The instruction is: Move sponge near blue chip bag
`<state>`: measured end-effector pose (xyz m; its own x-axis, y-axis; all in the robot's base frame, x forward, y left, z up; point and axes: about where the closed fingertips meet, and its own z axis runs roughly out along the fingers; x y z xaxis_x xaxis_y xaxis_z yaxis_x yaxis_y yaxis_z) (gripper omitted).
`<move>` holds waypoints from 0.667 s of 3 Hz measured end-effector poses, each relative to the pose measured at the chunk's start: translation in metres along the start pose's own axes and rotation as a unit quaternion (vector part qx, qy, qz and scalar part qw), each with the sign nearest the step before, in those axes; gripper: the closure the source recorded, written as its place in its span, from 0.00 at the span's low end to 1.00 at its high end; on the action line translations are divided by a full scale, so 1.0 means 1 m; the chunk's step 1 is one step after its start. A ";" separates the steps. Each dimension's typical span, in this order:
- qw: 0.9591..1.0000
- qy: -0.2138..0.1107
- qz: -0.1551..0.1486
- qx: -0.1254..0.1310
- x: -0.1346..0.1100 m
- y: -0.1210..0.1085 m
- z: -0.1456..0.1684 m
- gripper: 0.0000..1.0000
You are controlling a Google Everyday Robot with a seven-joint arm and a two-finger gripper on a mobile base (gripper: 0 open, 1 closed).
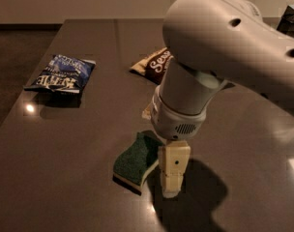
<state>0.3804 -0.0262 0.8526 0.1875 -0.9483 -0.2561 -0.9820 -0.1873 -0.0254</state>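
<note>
The sponge (pixel 136 159), dark green on top with a pale yellow layer beneath, lies flat on the dark table near the front middle. My gripper (pixel 170 186) points straight down and stands right against the sponge's right edge, still a little above the table surface. The blue chip bag (pixel 60 73), dark blue with white lettering, lies flat at the far left of the table, well apart from the sponge. My arm's large white body fills the upper right of the view.
A brown and cream chip bag (pixel 153 65) lies behind the sponge, partly hidden by my arm. The table's (pixel 65 178) left edge runs diagonally past the blue bag. A dark object (pixel 292 18) sits at the far right corner.
</note>
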 end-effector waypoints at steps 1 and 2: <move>1.000 -0.004 -0.006 0.005 -0.011 0.006 0.011 0.00; 1.000 0.000 -0.009 0.007 -0.019 0.006 0.019 0.16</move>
<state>0.3708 -0.0044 0.8394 0.2049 -0.9448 -0.2557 -0.9787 -0.2007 -0.0430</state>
